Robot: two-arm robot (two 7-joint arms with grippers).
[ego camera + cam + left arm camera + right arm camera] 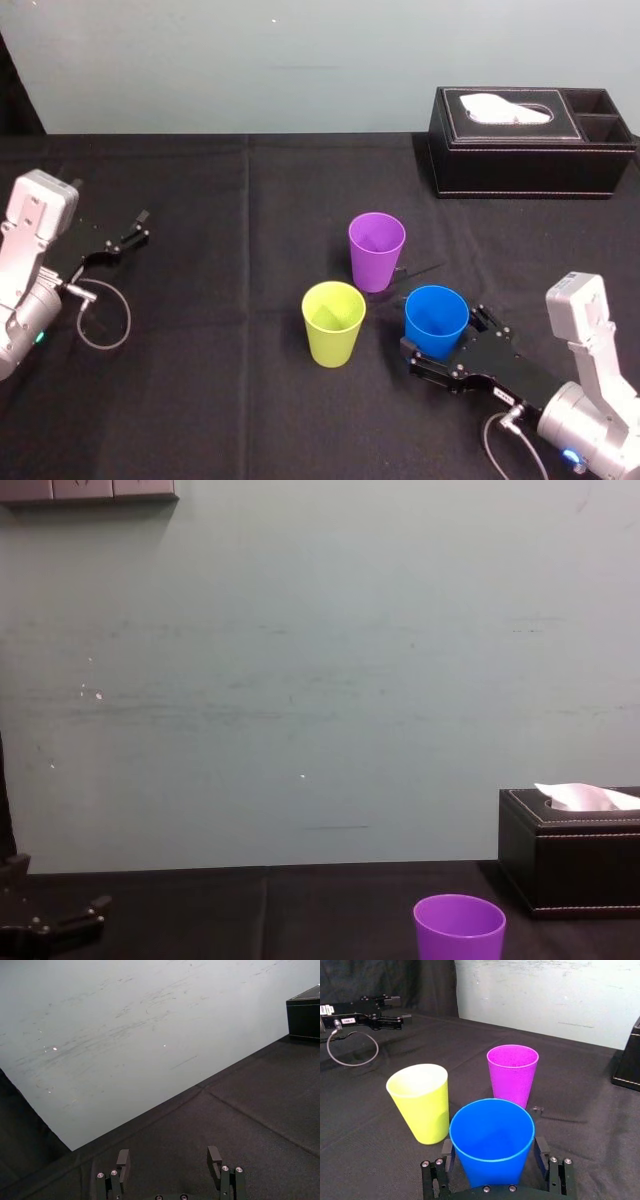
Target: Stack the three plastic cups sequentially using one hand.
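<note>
Right pincer (pixel 441 337) is down at the near right corner of the table (pixel 200 400), low against the black cloth. Its jaws are spread wide, one on each side of the blue cup (pixel 436 320). In the right wrist view the pincer (pixel 493 1160) brackets the lower part of that cup (pixel 492 1145), and a thin dark gap shows between each jaw and the cup wall. The cup stands upright on the cloth.

Behind everything runs the pale wall (pixel 250 60), and the black table stretches from edge to edge below it. At the far right sits the black tissue box (pixel 530 150), a white tissue poking out of its top. It is well apart from the cups.

Over on the left, the left pincer (pixel 134 229) is parked above the cloth, far from the action. The left wrist view shows the pincer (pixel 169 1160) wide open with nothing between the jaws.

Now the cups, all three upright and separate, none stacked! The purple cup (pixel 377 250) is farthest back, near the middle of the table. The yellow-green cup (pixel 334 323) stands in front and to its left. The blue one is in front and to its right, close beside the purple cup. A small grey cable loop (pixel 105 315) hangs from the left arm.
</note>
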